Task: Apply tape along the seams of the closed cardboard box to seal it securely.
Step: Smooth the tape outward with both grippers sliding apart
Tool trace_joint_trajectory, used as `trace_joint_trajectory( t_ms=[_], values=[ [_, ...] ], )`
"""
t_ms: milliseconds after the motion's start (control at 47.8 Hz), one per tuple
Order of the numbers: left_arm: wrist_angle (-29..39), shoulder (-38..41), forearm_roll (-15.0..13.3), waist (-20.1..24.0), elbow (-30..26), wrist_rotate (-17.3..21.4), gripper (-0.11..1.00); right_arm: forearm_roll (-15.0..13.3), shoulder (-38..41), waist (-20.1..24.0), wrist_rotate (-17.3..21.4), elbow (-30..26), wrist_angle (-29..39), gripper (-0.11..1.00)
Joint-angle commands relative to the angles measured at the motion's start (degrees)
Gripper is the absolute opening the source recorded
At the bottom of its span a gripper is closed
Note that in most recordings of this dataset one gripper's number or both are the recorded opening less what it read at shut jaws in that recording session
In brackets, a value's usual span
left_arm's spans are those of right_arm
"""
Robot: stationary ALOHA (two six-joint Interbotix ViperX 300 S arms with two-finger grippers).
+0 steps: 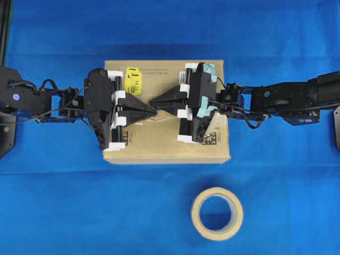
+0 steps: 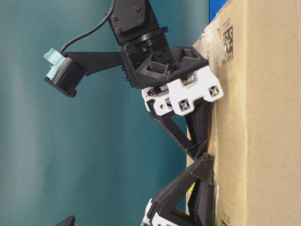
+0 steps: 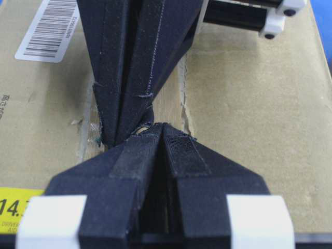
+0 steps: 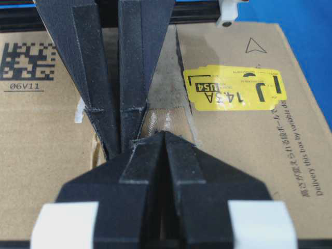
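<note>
At frame centre, both grippers, left gripper (image 1: 153, 111) and right gripper (image 1: 155, 102), pinched together tip-to-tip, sit right on the glossy tape (image 4: 168, 120) over the cardboard box (image 1: 159, 146) seam

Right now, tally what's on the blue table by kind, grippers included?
Cardboard box: 1
Tape roll: 1
Tape piece on the seam: 1
Grippers: 2, left gripper and right gripper, both shut, tips meeting over the box
Total: 5
</note>
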Motion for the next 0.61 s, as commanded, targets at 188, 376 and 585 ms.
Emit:
trace_joint_trajectory(
  t_ms=[188, 376, 585],
  values=[
    [0.2, -0.3, 0.1, -0.5, 1.3, -0.4, 0.0, 4.7, -0.8, 2.9, 0.1, 2.5, -0.1, 0.0],
    [0.4, -0.7, 0.1, -0.5, 2.6, -1.4, 0.0, 6.6, -2.0, 4.2, 0.1, 5.0, 0.0, 0.0],
    [0.7, -1.7, 0.0, -0.5, 4.7, -1.8, 0.0, 9.3, -4.1, 5.0, 0.1, 9.2, -0.3, 0.0]
  ],
)
